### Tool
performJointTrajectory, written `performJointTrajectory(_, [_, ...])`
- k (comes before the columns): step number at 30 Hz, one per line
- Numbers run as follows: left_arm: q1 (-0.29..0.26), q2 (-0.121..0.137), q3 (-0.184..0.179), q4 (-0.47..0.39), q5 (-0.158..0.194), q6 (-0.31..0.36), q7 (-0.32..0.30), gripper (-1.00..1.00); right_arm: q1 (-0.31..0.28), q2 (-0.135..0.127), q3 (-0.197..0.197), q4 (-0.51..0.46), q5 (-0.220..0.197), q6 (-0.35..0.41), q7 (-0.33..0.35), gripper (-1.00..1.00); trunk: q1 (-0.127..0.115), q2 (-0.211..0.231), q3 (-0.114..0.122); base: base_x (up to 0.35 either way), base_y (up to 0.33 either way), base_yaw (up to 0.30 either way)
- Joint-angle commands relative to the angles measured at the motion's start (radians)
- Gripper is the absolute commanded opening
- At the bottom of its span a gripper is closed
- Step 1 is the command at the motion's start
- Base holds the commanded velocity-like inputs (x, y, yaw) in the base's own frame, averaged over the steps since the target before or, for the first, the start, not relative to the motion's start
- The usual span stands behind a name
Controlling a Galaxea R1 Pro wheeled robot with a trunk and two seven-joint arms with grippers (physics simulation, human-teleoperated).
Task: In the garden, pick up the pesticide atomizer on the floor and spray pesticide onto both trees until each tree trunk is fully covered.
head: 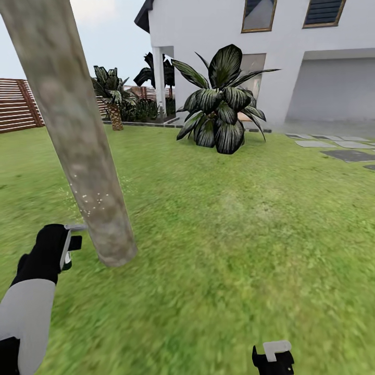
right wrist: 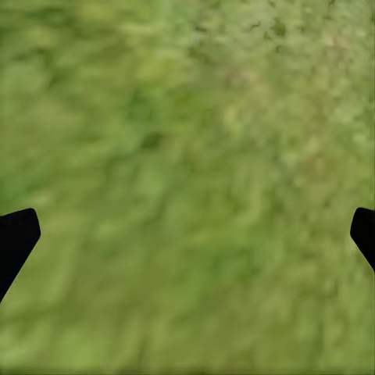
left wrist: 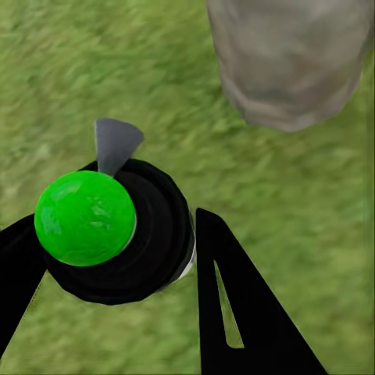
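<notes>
One thick pale grey-brown tree trunk point(head: 78, 135) leans up from the lawn at the left, its base point(left wrist: 293, 66) in the grass and fine white specks low on its bark. My left gripper point(head: 69, 245) is just left of the trunk's foot, shut on the pesticide atomizer point(left wrist: 86, 219). The atomizer has a black body, a bright green round cap and a grey nozzle point(left wrist: 116, 144) that points toward the trunk. The nozzle tip point(head: 76, 227) is well short of the bark. My right gripper point(head: 273, 357) hangs low at the front right, open over bare grass point(right wrist: 187, 156), with nothing between its fingertips point(right wrist: 16, 238).
A green lawn spreads ahead. A large dark broad-leaved plant point(head: 221, 109) stands before the white house point(head: 219, 31). A short palm point(head: 112, 99) and a brown slat fence point(head: 18, 104) are at the far left. Grey stepping stones point(head: 346, 154) lie at the far right.
</notes>
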Motion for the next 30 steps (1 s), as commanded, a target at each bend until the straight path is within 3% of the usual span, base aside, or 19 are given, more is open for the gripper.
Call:
performJointTrajectory(1, [0.000, 0.000, 0.000, -0.023, 0.002, 0.005, 0.001, -1.00, -0.001, 0.001, -0.008, 0.001, 0.010, -0.003, -0.003, 1.00, 0.000, 0.000, -0.001, 0.000, -0.050, 0.000])
performJointTrajectory(22, [0.001, -0.003, 0.000, -0.034, 0.006, 0.010, 0.002, -1.00, -0.001, 0.001, -0.008, 0.001, 0.010, -0.002, -0.003, 1.00, 0.000, 0.000, -0.001, -0.032, -0.263, 0.002])
performJointTrajectory(30, [0.001, -0.005, 0.001, -0.035, 0.005, 0.012, 0.004, -1.00, -0.001, 0.001, -0.008, 0.001, 0.009, -0.003, -0.002, 1.00, 0.000, 0.000, -0.001, 0.000, -0.274, 0.242])
